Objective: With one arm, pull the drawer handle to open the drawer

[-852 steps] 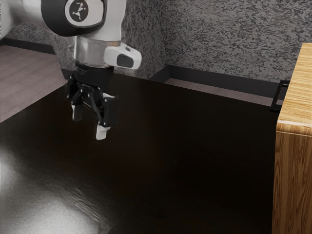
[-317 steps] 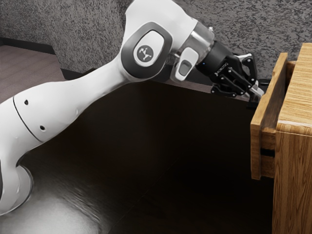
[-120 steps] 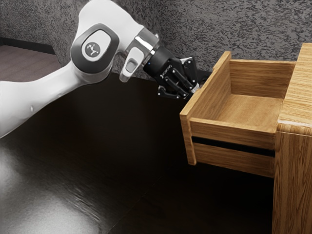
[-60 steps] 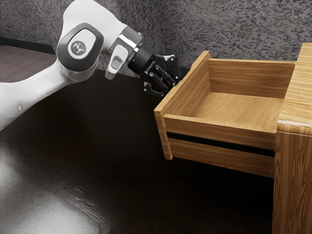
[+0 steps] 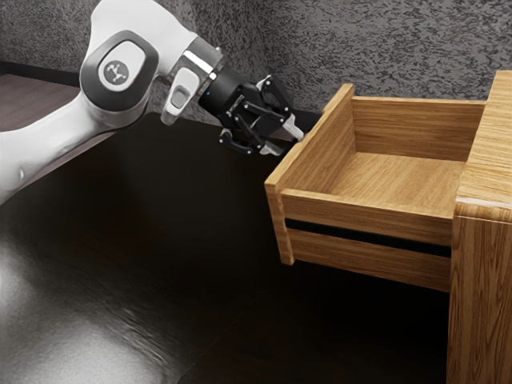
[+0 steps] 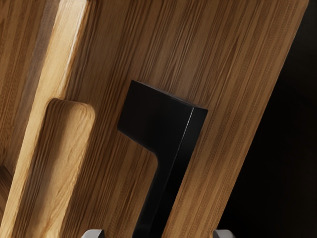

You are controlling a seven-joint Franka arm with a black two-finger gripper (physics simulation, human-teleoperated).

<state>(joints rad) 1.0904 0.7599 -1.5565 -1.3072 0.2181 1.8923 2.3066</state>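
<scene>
My claw [image 5: 282,138] hangs with fingers spread, gripping nothing. The black handle [image 6: 166,148] sits just ahead of it, between the fingertips, untouched, on the drawer [image 5: 364,216] front. The drawer stands wide open.

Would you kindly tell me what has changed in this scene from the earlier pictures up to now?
The gripper went from above the table to the handle, gripped it and pulled the drawer well out of the cabinet, toward the exterior view's left. It has now let go and stands open. The cabinet stayed put.
</scene>
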